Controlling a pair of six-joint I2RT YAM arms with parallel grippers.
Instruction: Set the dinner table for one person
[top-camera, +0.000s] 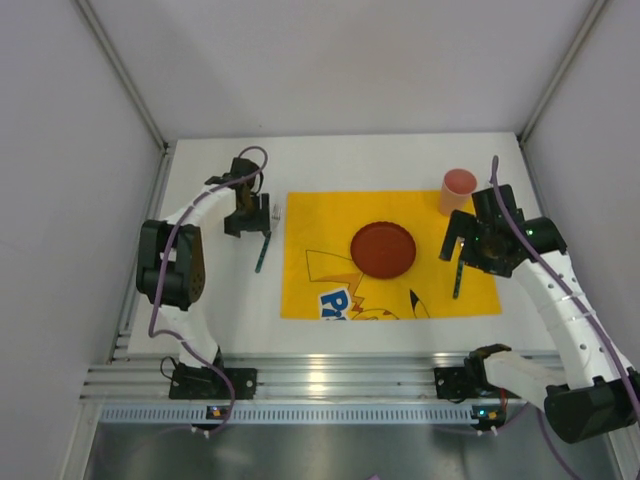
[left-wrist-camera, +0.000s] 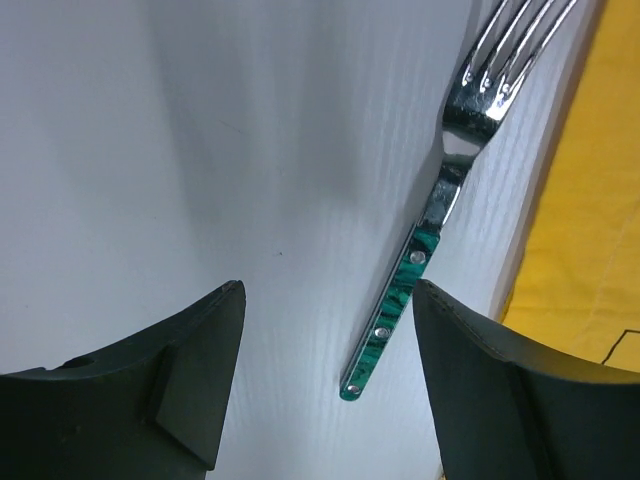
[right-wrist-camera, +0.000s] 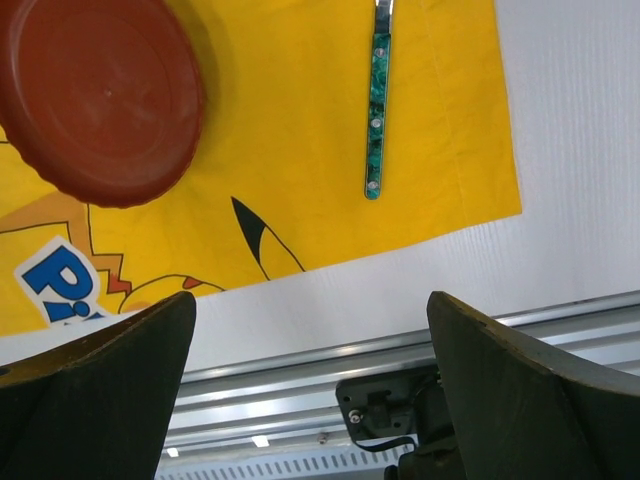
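**Left station.** The fork (left-wrist-camera: 400, 300) lies flat on the desk (top-camera: 250, 300), just beside the left edge of the yellow placemat (top-camera: 320, 215) and not on it. Its long axis runs roughly parallel to that edge, slightly slanted, with the tines pointing away from the arm bases. The left arm's fingers (left-wrist-camera: 195, 370) stand wide apart above the green handle and grip nothing. The handle lies between them, closer to the finger on the placemat side, and no contact shows. The left arm is far nearer the fork than the right.

**Right station.** The right arm's fingers (right-wrist-camera: 500, 370) are spread fully and hold nothing. They hover over the right part of the placemat, where a second green-handled utensil (right-wrist-camera: 376, 120) lies lengthwise. Its head is out of view, so its type cannot be told.

**Surroundings.** A red plate (top-camera: 382, 248) sits at the middle of the placemat. A pink cup (top-camera: 458, 188) stands upright at its far right corner.

**Next move — judgement.** The fork appears to need adjusting, so lowering the left arm and closing on the handle should suit. Any sideways drift away from the placemat risks nudging the handle — the gap on the placemat side is the smaller one.
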